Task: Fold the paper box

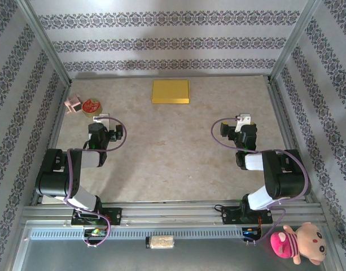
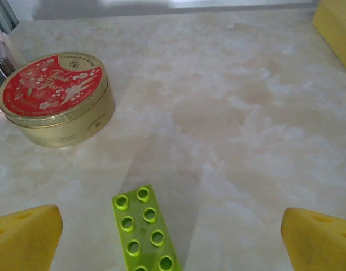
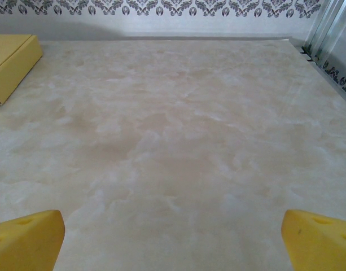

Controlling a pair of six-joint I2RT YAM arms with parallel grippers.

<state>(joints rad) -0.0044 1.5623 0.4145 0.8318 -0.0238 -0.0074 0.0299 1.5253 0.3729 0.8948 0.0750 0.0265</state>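
Both my arms are folded back near their bases, with the wrists low and pointing toward the far wall. My left gripper point(image 1: 100, 119) and right gripper point(image 1: 244, 119) are spread wide, holding nothing. The flat rectangular yellow paper box point(image 1: 170, 91) lies on the marbled beige table point(image 1: 173, 164) near its far edge, well ahead of both grippers. A round red-lidded gold tin point(image 1: 91, 105) sits just beyond my left gripper. A lime-green studded plastic brick point(image 2: 144, 231) lies between that gripper's fingertips.

Paper box point(image 1: 170, 91) lay at the far middle of the worktop point(image 1: 173, 152), tin point(image 1: 91, 105) at far left, studded brick point(image 2: 145, 231) nearer than the tin, apart from it
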